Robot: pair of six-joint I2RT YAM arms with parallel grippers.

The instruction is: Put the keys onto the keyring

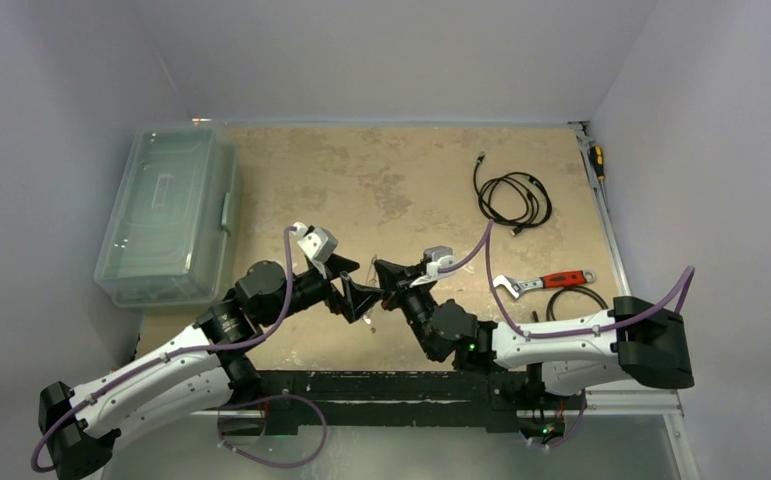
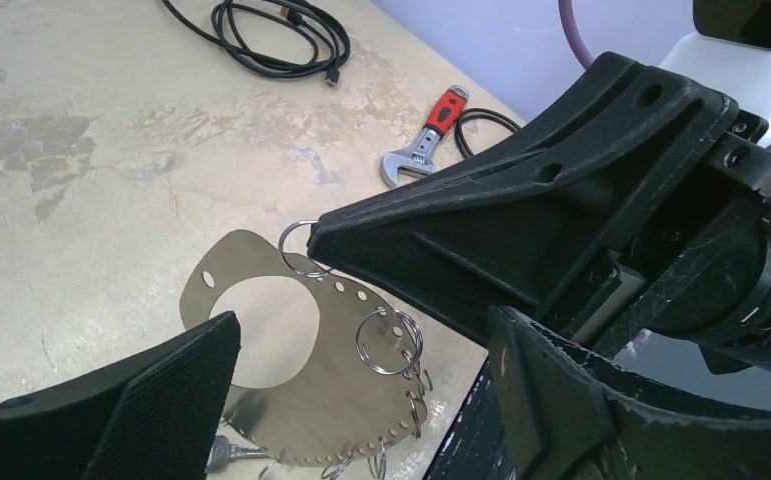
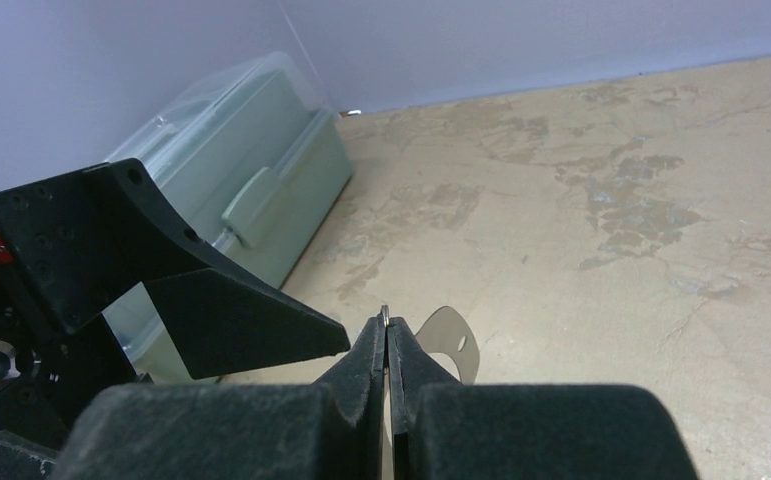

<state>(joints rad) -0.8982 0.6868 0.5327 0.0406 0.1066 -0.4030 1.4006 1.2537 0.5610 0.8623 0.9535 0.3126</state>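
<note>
The keyring [image 2: 291, 400] is a flat silvery crescent plate with holes and small split rings along its edge. It hangs tilted over the table in the left wrist view. My right gripper [image 3: 385, 328] is shut on the small split ring [image 2: 299, 250] at the plate's top edge. A sliver of that ring [image 3: 385, 316] shows above the pads. My left gripper [image 2: 361, 330] is open, with its fingers [image 2: 161, 400] on either side of the plate and not touching it. A silver key [image 2: 225, 456] peeks out under the plate's lower left. The black-headed key is out of view. Both grippers [image 1: 369, 295] meet at the table's middle front.
A red-handled wrench [image 1: 541, 283] lies right of the grippers, with a black cable loop [image 1: 576, 300] beside it. A coiled black cable [image 1: 511, 195] sits at the back right. A clear lidded bin [image 1: 166, 210] stands along the left edge. Walls enclose the table.
</note>
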